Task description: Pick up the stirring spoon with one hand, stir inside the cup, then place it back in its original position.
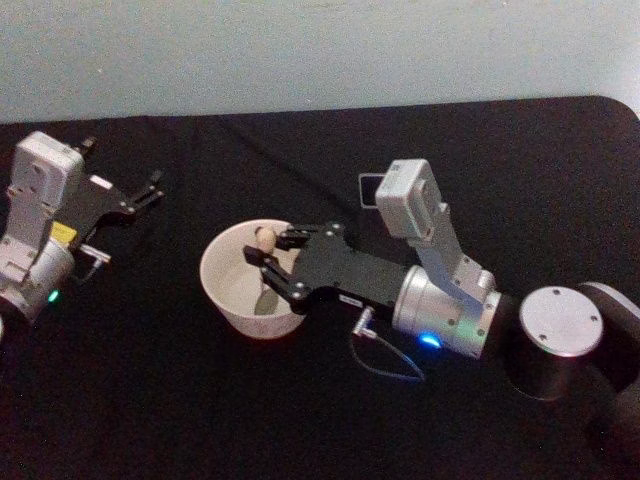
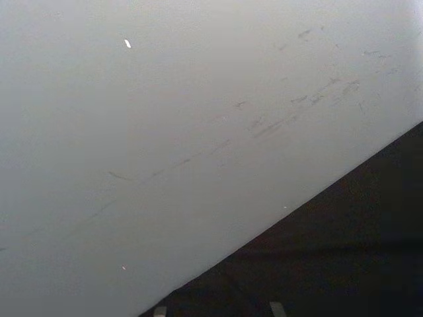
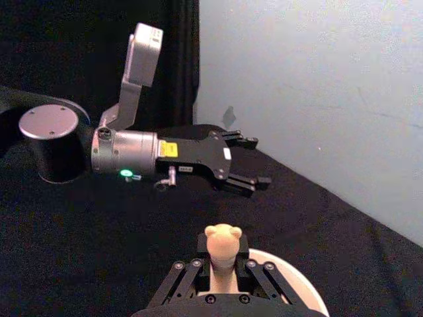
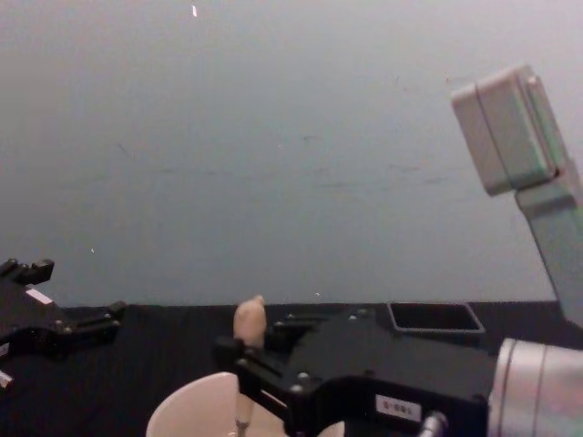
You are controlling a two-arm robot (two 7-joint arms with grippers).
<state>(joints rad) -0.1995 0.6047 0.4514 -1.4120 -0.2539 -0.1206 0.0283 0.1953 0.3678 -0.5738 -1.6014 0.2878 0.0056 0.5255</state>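
The right gripper [image 1: 277, 262], clamped on the spoon [image 1: 264, 240], holds it down inside the cup [image 1: 222, 300] mid-worktop [image 1: 150, 400], so this looks like the stirring step. Next, the spoon must be lifted clear and returned to the holder [image 1: 368, 187] nearer the back edge. The left gripper [image 1: 143, 196] idles, fingers apart, by the left edge.

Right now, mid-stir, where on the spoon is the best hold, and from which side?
On the spoon, the cream handle just under its knob, from the robot's right, as the right gripper holds it. Its bowl end sits down in the cup, whose wall blocks lower grips.
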